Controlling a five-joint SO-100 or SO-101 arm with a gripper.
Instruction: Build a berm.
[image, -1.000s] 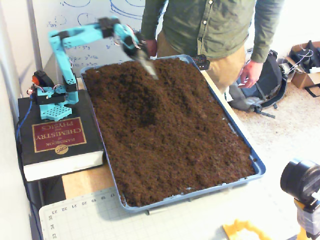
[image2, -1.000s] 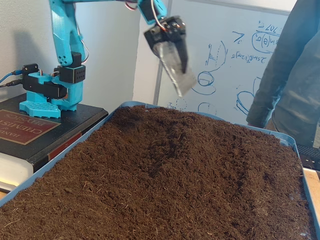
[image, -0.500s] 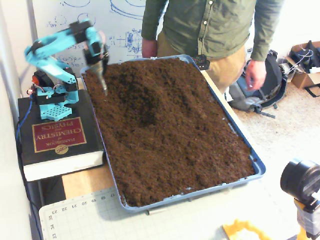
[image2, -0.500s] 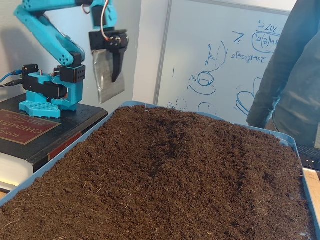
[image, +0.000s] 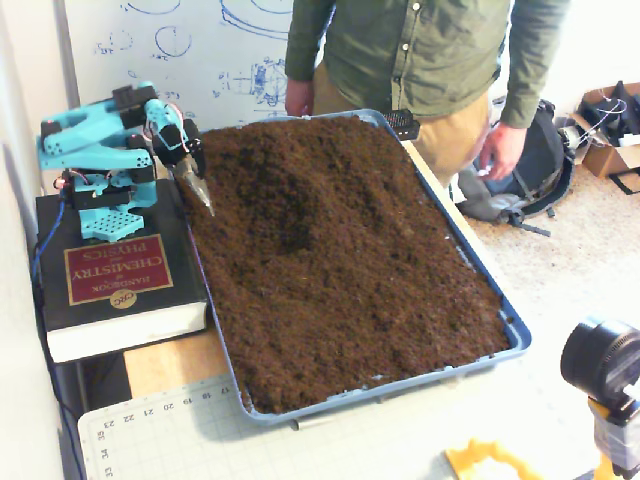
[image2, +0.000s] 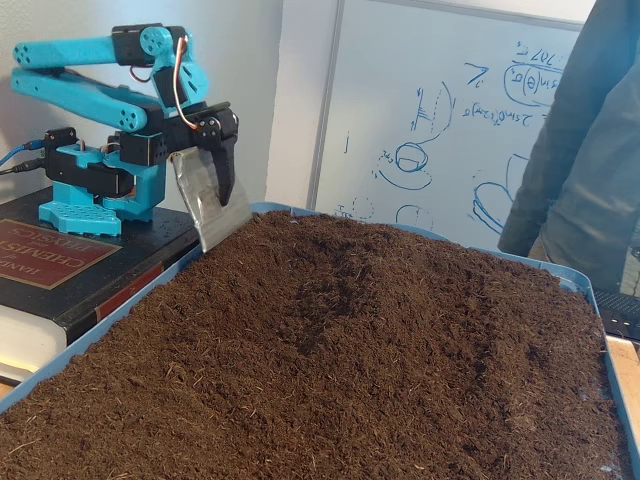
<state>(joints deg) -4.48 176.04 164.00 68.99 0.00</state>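
Folding low over its base, the turquoise arm (image: 95, 135) sits on a thick chemistry handbook (image: 115, 275) at the left of the blue tray (image: 515, 335) in a fixed view, its gripper (image: 197, 190) tilted down at the tray's far-left edge. In a fixed view the gripper (image2: 222, 215) shows a flat silvery blade (image2: 205, 205) beside a black finger (image2: 226, 170); the two lie close together with nothing seen between them, and the blade's lower tip touches or nearly touches the soil (image2: 330, 380) at the tray wall, though whether it digs in cannot be told. Soil fills the tray from wall to wall. The berm (image: 345, 165) reads as a low raised ridge of crumbly soil toward the far part of the tray, just right of a darker scooped hollow (image: 285, 205), well apart from the gripper. A person in a green shirt (image: 420, 55) stands behind the tray's far end, before a whiteboard (image: 215, 55) with blue sketches, and a backpack (image: 525, 170) lies on the floor to the right
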